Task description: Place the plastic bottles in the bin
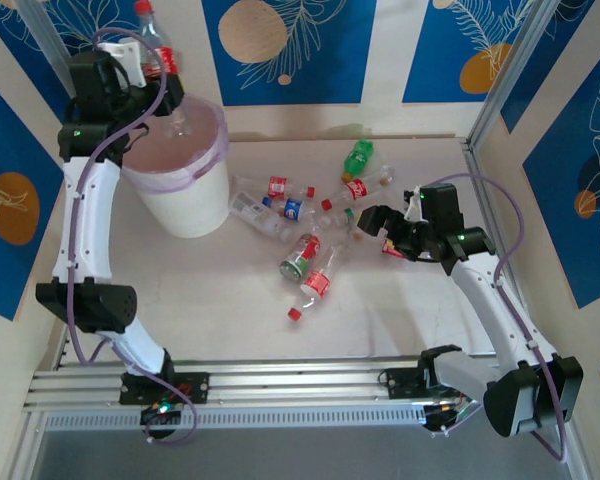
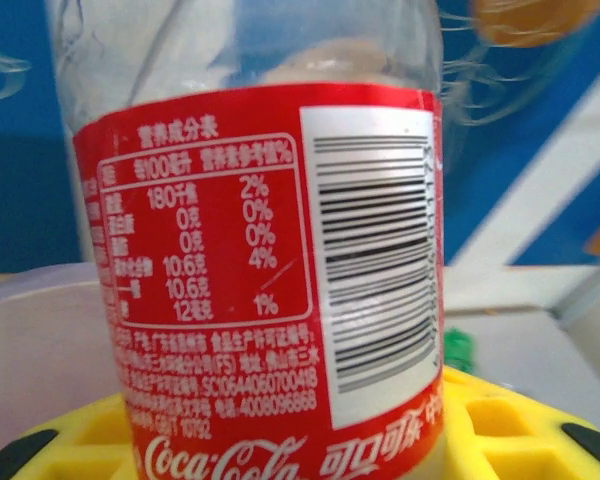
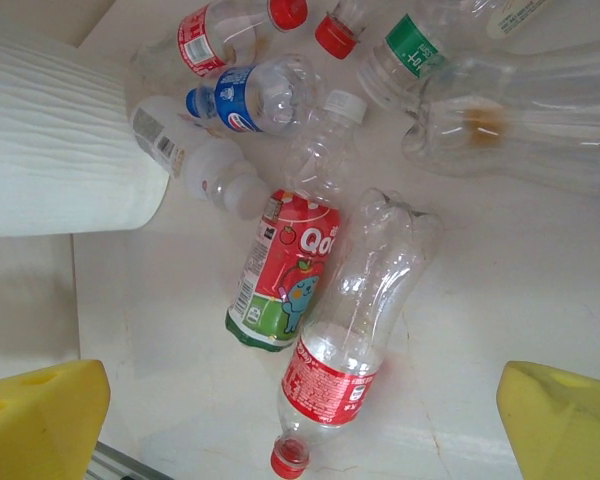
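Clear plastic with a red cap, the red-labelled bottle point(image 1: 160, 58) stands upright over the far-left rim of the bin point(image 1: 185, 205). It is clamped between the yellow pads point(image 2: 490, 420) of the left gripper point(image 1: 155, 82), and its base hangs just inside the pink bag point(image 1: 165, 150) that lines the bin. The left arm point(image 1: 90, 220) curves down close along the bin's left side, with a purple cable point(image 1: 70, 280) running beside it. To the right of the bin lies the heap of bottles point(image 1: 300, 215). The nearest, a pale clear bottle point(image 3: 185, 155), is just beside the bin's white wall, with a blue-labelled bottle point(image 3: 242, 97) next to it. A red-and-green-labelled bottle point(image 3: 285, 270) and a clear bottle with a red band point(image 3: 345, 330) lie side by side on the heap's near edge, touching. A green bottle point(image 1: 358, 157) sits at the heap's far edge, well apart from the bin. The red cap point(image 1: 293, 313) on the near side of the heap is screwed on the clear bottle with the red band. The right gripper point(image 1: 378, 228) hovers at the heap's right edge, its pads spread wide apart with nothing between them. The back wall point(image 1: 290, 50) runs close behind the bin, leaving little room there. The table point(image 1: 210, 300) is bare on the bin's near side as far as the aluminium rail point(image 1: 280, 385). Well to the right of the bin, beyond the heap, a metal frame post point(image 1: 505, 95) and the side wall bound the table.
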`<state>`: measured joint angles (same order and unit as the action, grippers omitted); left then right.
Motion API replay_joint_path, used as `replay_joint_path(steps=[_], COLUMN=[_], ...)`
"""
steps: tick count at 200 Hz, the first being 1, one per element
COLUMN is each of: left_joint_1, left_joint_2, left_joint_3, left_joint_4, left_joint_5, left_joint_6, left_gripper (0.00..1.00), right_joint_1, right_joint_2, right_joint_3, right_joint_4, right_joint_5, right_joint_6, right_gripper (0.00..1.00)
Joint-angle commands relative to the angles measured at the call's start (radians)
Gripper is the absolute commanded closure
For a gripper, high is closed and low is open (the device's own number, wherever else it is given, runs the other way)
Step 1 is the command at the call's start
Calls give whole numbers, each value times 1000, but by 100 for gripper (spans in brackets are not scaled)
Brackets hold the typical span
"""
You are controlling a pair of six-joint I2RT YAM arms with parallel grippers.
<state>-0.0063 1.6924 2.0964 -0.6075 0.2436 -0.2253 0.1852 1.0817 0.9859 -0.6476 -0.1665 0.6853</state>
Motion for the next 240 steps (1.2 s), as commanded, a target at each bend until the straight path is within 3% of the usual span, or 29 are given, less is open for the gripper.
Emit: replay_joint_path(steps=[1,47,77,123,160,175,204,240], left_joint_1=[40,44,43,43,43,43,43,43], left_joint_2=[20,79,56,23,37,51,71,78], left_joint_3=[-38,-111,-272,-466,-529,-527,-517,-506], left_joint_4=[46,52,119,201,239,237,230,222], left_joint_5=[-119,-159,-127,-98,-76,-74,-64,-61], left_joint_6=[55,172,221,233,239,242,247,247], left_gripper=[100,100,100,100,100,88,51,36], right_joint_1=[-9,-17,-20,-25,-24,-25,-25,-26], right_joint_2=[-6,-7,-7,9,12,11,4,1], right_joint_3=[-3,-15,-27,-36,-45,-47,-53,-56], right_joint_4=[-33,-32,-26,-13,-9,-13,-17,-17], right_joint_5=[-40,-45,-47,-50,-50,-47,-38,-34], right_joint_6=[-39,-47,-46,-47,-46,-48,-49,-47], right_gripper=[0,0,1,1,1,1,1,1])
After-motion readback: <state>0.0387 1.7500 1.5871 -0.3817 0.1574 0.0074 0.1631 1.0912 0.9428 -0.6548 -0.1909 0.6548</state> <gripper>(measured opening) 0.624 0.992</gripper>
